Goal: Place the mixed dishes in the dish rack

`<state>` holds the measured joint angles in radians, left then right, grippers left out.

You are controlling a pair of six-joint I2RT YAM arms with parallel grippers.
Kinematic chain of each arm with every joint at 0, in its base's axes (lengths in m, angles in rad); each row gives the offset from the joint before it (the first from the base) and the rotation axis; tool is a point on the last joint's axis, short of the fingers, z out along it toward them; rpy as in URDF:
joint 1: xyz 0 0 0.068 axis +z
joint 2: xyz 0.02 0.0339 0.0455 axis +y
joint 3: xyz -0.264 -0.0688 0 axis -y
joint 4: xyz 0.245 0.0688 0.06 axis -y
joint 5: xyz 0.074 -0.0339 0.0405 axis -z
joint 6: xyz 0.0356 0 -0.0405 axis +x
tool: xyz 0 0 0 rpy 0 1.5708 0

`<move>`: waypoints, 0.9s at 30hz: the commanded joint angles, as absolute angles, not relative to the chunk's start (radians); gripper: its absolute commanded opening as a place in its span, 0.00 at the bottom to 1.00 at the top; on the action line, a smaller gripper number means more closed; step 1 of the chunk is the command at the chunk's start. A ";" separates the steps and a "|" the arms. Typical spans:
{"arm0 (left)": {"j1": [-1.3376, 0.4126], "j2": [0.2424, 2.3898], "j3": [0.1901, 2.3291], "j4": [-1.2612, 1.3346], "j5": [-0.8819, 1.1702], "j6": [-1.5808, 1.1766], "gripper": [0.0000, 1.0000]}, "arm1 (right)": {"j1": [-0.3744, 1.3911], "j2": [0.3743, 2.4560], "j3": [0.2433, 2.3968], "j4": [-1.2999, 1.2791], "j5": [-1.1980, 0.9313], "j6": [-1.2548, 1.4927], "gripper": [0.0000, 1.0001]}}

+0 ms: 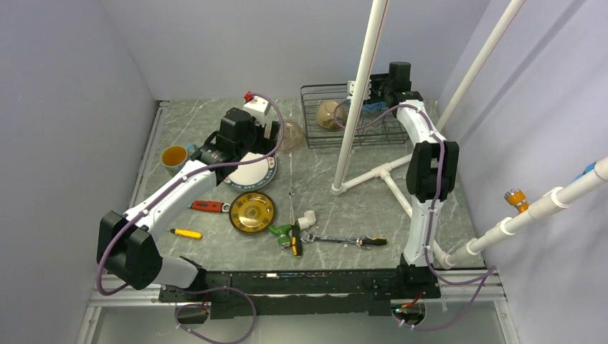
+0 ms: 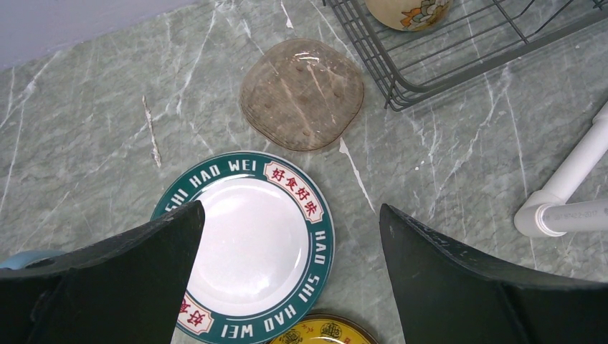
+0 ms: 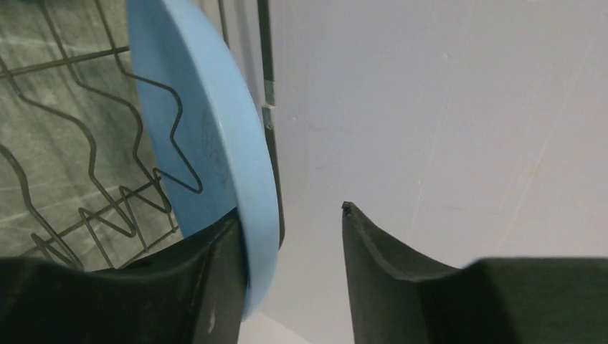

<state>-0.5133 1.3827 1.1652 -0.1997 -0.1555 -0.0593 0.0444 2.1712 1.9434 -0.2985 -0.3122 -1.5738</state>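
Note:
The dish rack (image 1: pixel 319 89) stands at the back of the table, with the whitish bowl (image 1: pixel 330 115) in its left half; the bowl also shows in the left wrist view (image 2: pixel 409 11). My right gripper (image 1: pixel 371 97) (image 3: pixel 290 211) is over the rack's right end, jaws open. The light-blue plate (image 3: pixel 208 129) stands on edge in the wire slots and rests against a finger of my right gripper. My left gripper (image 1: pixel 269 131) (image 2: pixel 290 208) is open and empty above the white plate with the dark green rim (image 2: pixel 244 236). The dark yellow-centred plate (image 1: pixel 252 212) lies in front of it. The teal mug (image 1: pixel 176 158) is at the left.
A clear brownish glass plate (image 2: pixel 302 93) lies between the white plate and the rack (image 2: pixel 393 93). The white pipe frame (image 1: pixel 358 107) rises in front of the rack, with its feet on the table (image 2: pixel 566 201). A red-handled screwdriver (image 1: pixel 206 206), a yellow one (image 1: pixel 186 233) and a wrench (image 1: pixel 344 240) lie near the front.

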 commanded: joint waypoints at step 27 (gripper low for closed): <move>-0.521 1.313 1.147 -0.135 -0.162 -0.057 0.98 | 0.089 1.824 1.610 -0.186 -0.153 -1.102 1.00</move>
<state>-0.5152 1.3571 1.1469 -0.1745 -0.1551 -0.0597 0.0914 1.9308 1.6627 -0.2279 -0.1822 -1.2343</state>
